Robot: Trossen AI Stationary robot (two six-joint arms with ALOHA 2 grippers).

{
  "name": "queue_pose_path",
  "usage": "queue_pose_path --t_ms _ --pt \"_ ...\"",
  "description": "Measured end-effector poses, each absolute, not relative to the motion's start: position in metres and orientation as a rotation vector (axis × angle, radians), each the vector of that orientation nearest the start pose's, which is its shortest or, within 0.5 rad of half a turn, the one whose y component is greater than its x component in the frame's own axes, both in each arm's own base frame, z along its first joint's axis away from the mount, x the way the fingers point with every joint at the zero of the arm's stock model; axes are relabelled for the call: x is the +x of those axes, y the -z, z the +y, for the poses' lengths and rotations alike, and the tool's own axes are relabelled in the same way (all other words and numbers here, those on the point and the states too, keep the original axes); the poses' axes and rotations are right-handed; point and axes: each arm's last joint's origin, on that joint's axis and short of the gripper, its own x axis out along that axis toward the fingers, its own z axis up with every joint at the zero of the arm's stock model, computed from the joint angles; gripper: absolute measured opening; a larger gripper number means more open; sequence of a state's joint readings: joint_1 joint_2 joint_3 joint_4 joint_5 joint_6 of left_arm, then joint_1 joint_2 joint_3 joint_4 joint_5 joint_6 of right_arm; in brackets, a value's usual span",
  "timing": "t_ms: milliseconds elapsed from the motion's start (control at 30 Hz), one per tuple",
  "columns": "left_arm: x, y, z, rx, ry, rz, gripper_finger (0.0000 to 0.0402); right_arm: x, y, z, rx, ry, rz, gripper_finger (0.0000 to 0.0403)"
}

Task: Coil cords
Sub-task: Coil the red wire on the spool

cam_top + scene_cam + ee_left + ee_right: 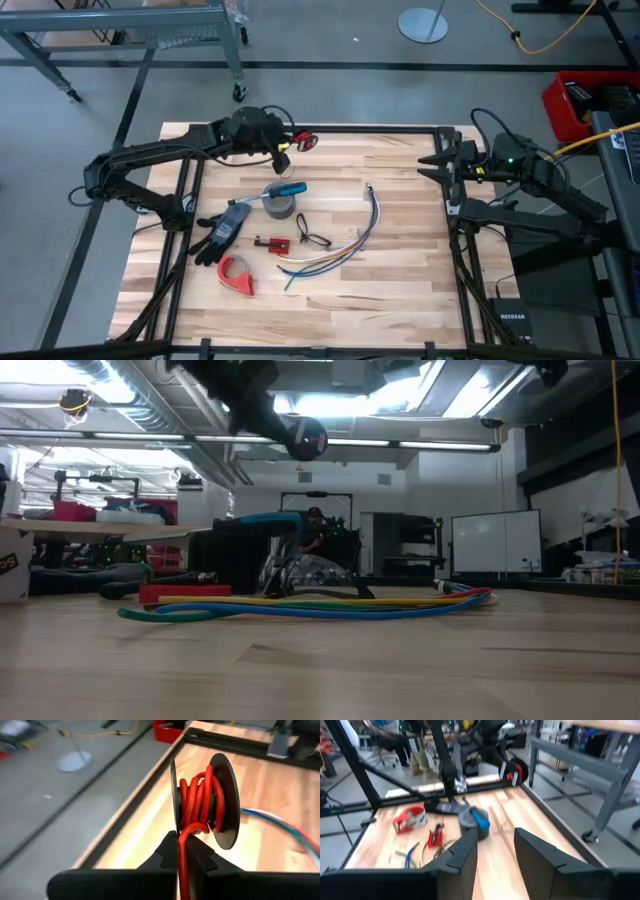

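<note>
The red wire point(200, 800) is wound on a small spool with two dark discs point(226, 795). The spool is up in the air over the table's far edge point(303, 141), and it also shows in the low view point(307, 438) and the right wrist view point(514, 771). My left gripper point(288, 142) point(182, 852) is shut on a strand of this wire just behind the spool. My right gripper point(432, 165) point(495, 855) is open and empty at the table's far right. My left gripper pinches a single strand of the red wire point(183, 845) between its two fingers point(165, 855), where the strand leaves the coil. The strand runs along the fingers. The fingers slant downward, pointing toward the table's right. The spool stands just past the fingertips, lifted clear of the table.
On the table lie a grey tape roll point(282, 203) with a blue-handled screwdriver, a black glove point(220, 232), a red tape roll point(237, 273), a small red tool point(272, 243), a black looped cord point(310, 235) and a multicoloured wire bundle point(345, 245). A dark frame point(380, 131) borders the table.
</note>
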State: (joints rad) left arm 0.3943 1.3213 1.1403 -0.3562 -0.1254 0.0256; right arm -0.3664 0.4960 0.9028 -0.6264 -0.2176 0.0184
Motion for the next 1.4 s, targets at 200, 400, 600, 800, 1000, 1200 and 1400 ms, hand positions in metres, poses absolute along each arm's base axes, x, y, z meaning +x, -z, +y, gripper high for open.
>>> queue_pose_path --t_ms 200,400,600,800,1000,1200,1400 --pt "0.262 -0.288 0.131 -0.206 -0.38 0.446 0.0 0.076 -0.356 -0.022 0.094 0.151 0.245 0.0134" --pt "0.271 -0.258 0.125 -0.401 -0.244 0.193 0.0 0.076 -0.356 -0.024 0.086 0.198 0.247 0.0134" --pt "0.292 -0.22 0.103 -0.628 -0.183 0.224 0.0 0.078 -0.352 -0.026 0.081 0.244 0.255 0.0134" --pt "0.32 -0.206 0.072 -0.733 -0.049 0.152 0.0 0.087 -0.333 -0.03 0.088 0.247 0.274 0.0134" --pt "0.33 -0.2 0.038 -0.805 -0.003 0.161 0.0 0.094 -0.315 -0.033 0.098 0.252 0.308 0.0134" --pt "0.332 -0.202 0.006 -0.728 0.015 0.154 0.0 0.097 -0.307 -0.034 0.105 0.257 0.33 0.0134" --pt "0.332 -0.201 -0.019 -0.722 -0.027 0.149 0.0 0.098 -0.298 -0.034 0.112 0.255 0.357 0.0134"
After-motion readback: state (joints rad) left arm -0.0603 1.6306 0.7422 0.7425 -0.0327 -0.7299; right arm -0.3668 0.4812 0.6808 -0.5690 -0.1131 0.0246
